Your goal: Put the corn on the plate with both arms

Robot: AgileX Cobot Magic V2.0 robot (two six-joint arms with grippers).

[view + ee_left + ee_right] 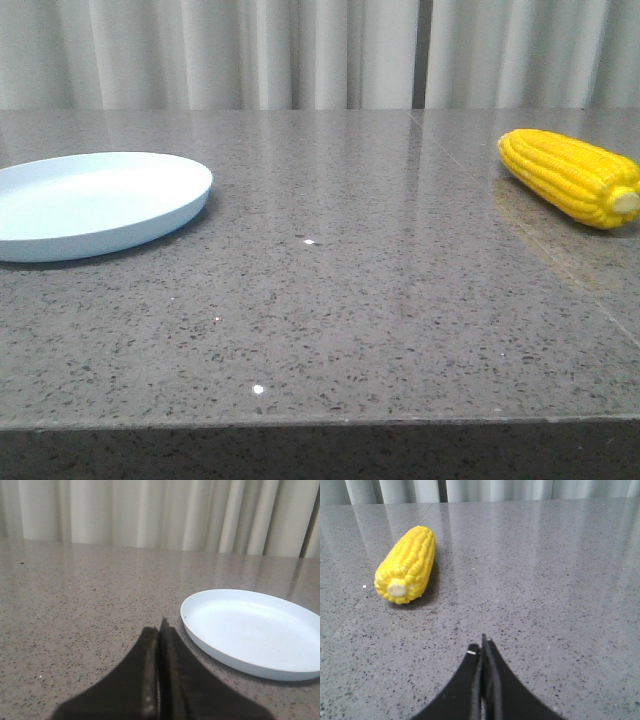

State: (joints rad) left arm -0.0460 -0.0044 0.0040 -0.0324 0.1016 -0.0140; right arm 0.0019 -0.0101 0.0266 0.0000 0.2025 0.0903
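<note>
The yellow corn [570, 176] lies on its side at the far right of the grey table, its pale stub end toward the front right. The pale blue plate [95, 203] sits empty at the far left. Neither gripper shows in the front view. In the left wrist view my left gripper [159, 630] is shut and empty, well above the table, with the plate [252, 632] close beside it. In the right wrist view my right gripper [482, 647] is shut and empty, with the corn [407, 564] lying some way beyond it and off to one side, stub end facing the camera.
The speckled grey stone table [330, 300] has its front edge along the bottom of the front view. A seam [520, 215] runs across the top near the corn. Pale curtains [300, 50] hang behind the table.
</note>
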